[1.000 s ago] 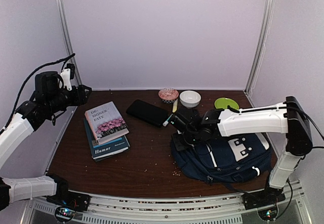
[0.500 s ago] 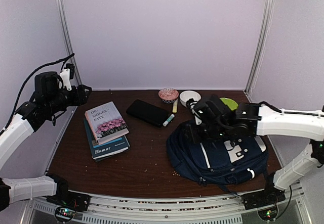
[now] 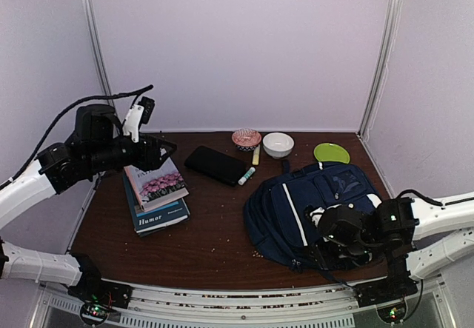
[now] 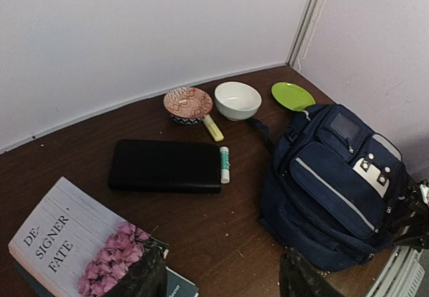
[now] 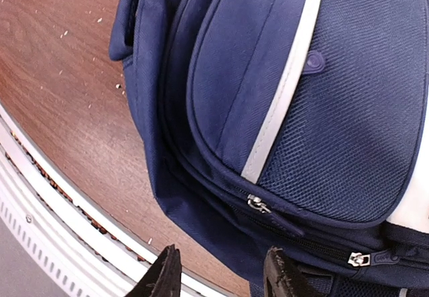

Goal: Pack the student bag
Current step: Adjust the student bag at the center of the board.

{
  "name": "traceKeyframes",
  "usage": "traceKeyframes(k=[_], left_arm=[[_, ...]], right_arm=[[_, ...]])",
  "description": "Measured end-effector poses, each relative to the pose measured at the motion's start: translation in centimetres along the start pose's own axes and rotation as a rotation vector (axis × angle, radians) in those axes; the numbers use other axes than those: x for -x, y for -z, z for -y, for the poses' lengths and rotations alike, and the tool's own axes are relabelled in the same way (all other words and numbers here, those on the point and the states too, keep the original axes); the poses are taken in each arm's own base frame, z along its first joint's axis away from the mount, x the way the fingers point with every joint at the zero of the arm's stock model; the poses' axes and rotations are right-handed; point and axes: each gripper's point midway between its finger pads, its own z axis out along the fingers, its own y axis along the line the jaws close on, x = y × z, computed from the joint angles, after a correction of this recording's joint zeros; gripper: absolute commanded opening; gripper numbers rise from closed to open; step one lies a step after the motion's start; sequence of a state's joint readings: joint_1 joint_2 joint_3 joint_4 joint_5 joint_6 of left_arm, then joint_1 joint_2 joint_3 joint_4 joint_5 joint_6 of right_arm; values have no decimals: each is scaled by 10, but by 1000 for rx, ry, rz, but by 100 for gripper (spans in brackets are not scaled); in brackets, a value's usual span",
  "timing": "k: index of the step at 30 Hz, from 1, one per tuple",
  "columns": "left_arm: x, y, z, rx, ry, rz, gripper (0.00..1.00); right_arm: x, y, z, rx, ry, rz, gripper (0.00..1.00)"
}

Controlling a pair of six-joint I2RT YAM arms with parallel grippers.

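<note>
The student bag lies flat on the worktop, filling the area from centre out to 3 o'clock. Its front pocket faces up and its top loop points to 12 o'clock, near the white bowl and the green plate.

It looks like soft fabric that sags and folds, probably light while unpacked, so it is likely to drag and crumple instead of sliding as one piece. The two zip pulls at the near hem sit closed. They are small and would need a fine pinch. The top loop, or a bunched fold of cloth at the rim, looks like the surer hold, with the other arm pinning the body so that the zip runs.

The right pincer hangs over the bag's near edge with its fingers spread and nothing between them. The left pincer stands wide apart and empty above the books at 9 o'clock.

A second ago the right arm stretched across the bag with its pincer at the 10 o'clock corner, and the bag lay nearer the front edge. Now the bag sits farther towards 12 o'clock and is turned, and that arm has drawn back to the near edge. The left arm has swung in from the 9 o'clock wall to above the books.
</note>
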State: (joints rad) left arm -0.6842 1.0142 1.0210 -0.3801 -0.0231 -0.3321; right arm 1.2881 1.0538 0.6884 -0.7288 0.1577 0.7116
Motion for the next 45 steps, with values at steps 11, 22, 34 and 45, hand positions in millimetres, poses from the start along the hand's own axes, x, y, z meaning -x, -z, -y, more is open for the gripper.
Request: traceKeyframes(k=[11,22,34,45], left_arm=[[-122,-8,18,-23,14,-218,96],[-159,-28,75,-133,-46,-306,96],[-147,-67,171,-370,-143,-266,86],[-149,-84,237,-545,-163,-250,68]], right_arm=[[-10,-34,-19,-28,79,-54,35],[2,-44,-28,-40,80,-19,0],[25,-15,-31,18,-20,80,0],[60,17,-24,108,-202,221,0]])
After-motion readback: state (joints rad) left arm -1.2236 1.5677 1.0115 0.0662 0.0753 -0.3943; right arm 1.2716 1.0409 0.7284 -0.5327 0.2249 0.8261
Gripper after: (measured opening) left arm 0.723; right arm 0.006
